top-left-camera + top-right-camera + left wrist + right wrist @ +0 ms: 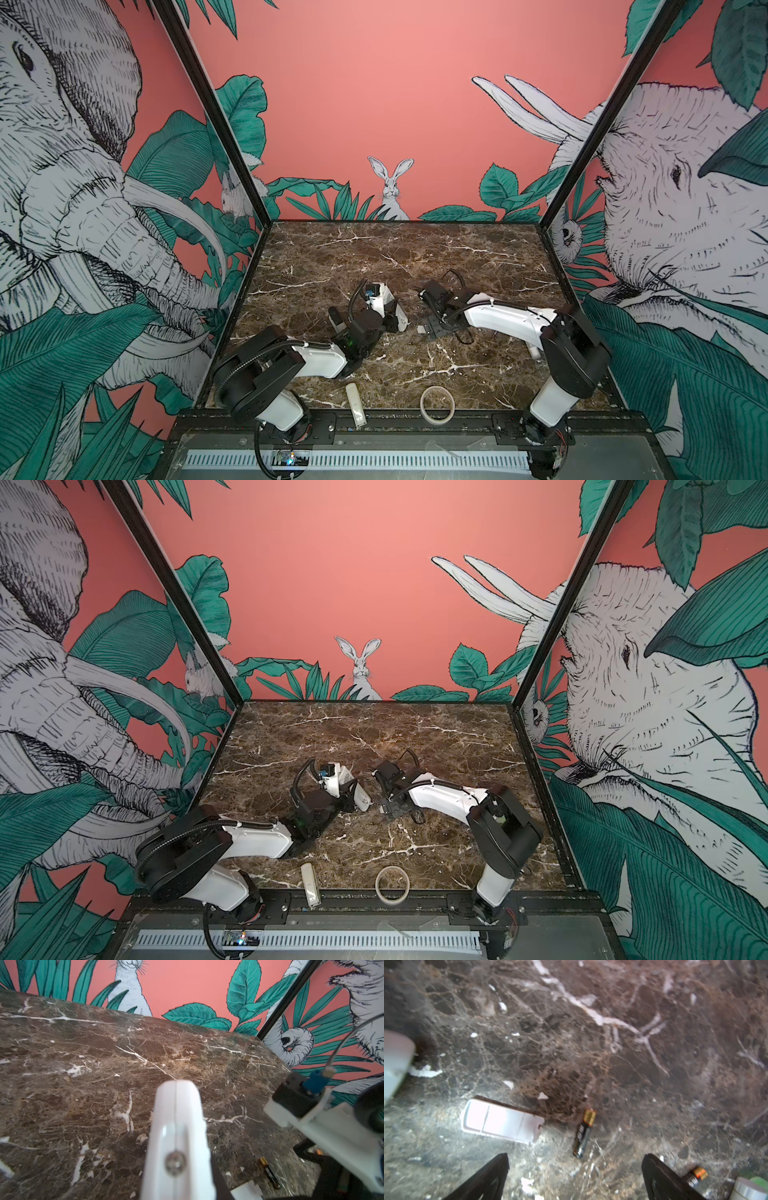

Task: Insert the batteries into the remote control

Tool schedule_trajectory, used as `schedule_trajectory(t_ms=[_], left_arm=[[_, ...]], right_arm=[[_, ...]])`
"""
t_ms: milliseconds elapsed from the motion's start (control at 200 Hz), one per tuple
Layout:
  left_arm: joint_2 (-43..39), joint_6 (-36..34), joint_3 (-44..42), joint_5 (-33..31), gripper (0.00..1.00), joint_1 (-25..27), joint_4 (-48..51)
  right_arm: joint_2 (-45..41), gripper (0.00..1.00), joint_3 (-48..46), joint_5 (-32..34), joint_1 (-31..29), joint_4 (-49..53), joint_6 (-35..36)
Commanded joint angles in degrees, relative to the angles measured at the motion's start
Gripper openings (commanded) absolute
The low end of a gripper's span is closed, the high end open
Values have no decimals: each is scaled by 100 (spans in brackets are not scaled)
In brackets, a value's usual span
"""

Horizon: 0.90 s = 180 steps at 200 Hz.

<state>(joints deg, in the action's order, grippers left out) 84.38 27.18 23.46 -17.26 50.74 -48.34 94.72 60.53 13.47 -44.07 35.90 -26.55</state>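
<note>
The left gripper (390, 316) clamps the remote control (176, 1126), near the battery cover (500, 1121). The right gripper (576, 1162), jaws wide apart, hangs over a battery (584, 1132) just beside that cover.

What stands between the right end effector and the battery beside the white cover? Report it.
Nothing visible. The battery lies on the bare table just ahead of the open right end effector. The white cover lies beside the battery, apart from it.
</note>
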Motion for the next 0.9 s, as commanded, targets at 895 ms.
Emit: schedule_trajectory(t_ms=[895], left_arm=[[-3189, -1444, 536, 1622, 0, 43, 4939]], right_arm=[[-1239, 94, -932, -346, 1154, 827, 181]])
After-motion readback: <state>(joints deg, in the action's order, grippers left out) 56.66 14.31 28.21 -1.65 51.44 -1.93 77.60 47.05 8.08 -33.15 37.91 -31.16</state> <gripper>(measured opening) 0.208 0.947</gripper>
